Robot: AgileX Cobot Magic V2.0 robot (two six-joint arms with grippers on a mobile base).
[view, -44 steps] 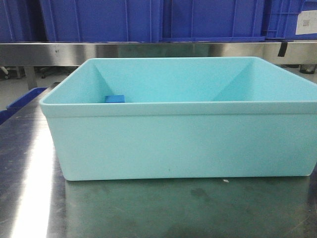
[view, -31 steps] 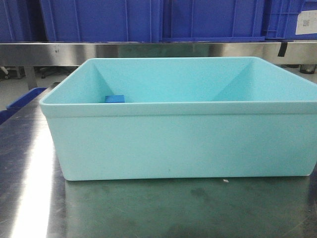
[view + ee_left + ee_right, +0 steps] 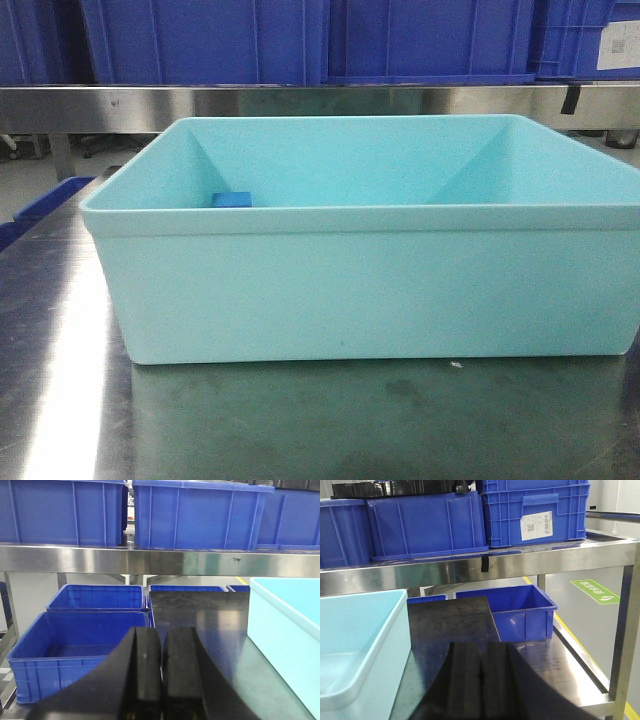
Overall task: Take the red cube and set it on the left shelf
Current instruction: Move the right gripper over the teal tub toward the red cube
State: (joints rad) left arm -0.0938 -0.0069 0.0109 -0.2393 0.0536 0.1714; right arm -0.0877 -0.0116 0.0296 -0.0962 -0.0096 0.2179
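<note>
- On the steel table (image 3: 300,420), a pale tub (image 3: 370,290) holds a small blue block (image 3: 232,199).
- The left claw (image 3: 160,680) and right claw (image 3: 481,690) are clenched, empty.
- The red cube's place cannot be told.

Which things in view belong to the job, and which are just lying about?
Job: steel shelf, left gripper, right gripper; no red cube in view.
Lying about: pale tub, small blue block inside it, blue crates, steel table.
</note>
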